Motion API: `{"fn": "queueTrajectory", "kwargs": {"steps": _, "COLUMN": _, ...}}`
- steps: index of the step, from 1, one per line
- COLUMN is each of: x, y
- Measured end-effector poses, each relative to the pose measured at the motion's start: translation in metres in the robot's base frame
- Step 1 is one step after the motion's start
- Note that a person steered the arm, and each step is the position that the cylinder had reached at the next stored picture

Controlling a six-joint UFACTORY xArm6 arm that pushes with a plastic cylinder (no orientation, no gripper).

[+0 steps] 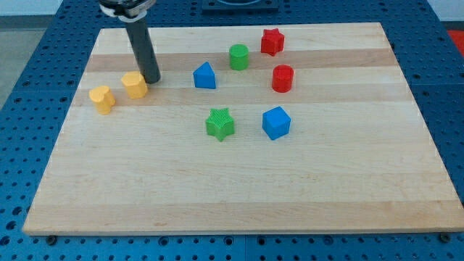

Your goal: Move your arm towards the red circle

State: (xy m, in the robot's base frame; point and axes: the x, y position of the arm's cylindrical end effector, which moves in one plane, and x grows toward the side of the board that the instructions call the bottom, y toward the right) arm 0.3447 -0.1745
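Note:
The red circle [282,78], a short red cylinder, stands on the wooden board [239,188] at the view's upper right. My tip [151,79] rests on the board at the upper left, touching or nearly touching the right side of a yellow hexagon-like block [134,84]. The red circle is far to the tip's right, at about the same height in the view. A blue triangular block [205,76] lies between the tip and the red circle.
A yellow heart-like block [102,99] sits left of the yellow hexagon. A green cylinder [238,56] and a red star [272,41] are near the top. A green star [220,123] and a blue cube [276,122] sit mid-board.

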Motion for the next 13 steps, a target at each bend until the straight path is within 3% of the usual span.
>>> {"fn": "queueTrajectory", "kwargs": {"steps": 3, "x": 0.019, "y": -0.028}}
{"fn": "queueTrajectory", "kwargs": {"steps": 7, "x": 0.039, "y": 0.031}}
{"fn": "queueTrajectory", "kwargs": {"steps": 9, "x": 0.076, "y": 0.138}}
{"fn": "queueTrajectory", "kwargs": {"steps": 11, "x": 0.083, "y": 0.281}}
{"fn": "queueTrajectory", "kwargs": {"steps": 12, "x": 0.063, "y": 0.328}}
{"fn": "queueTrajectory", "kwargs": {"steps": 13, "x": 0.010, "y": 0.327}}
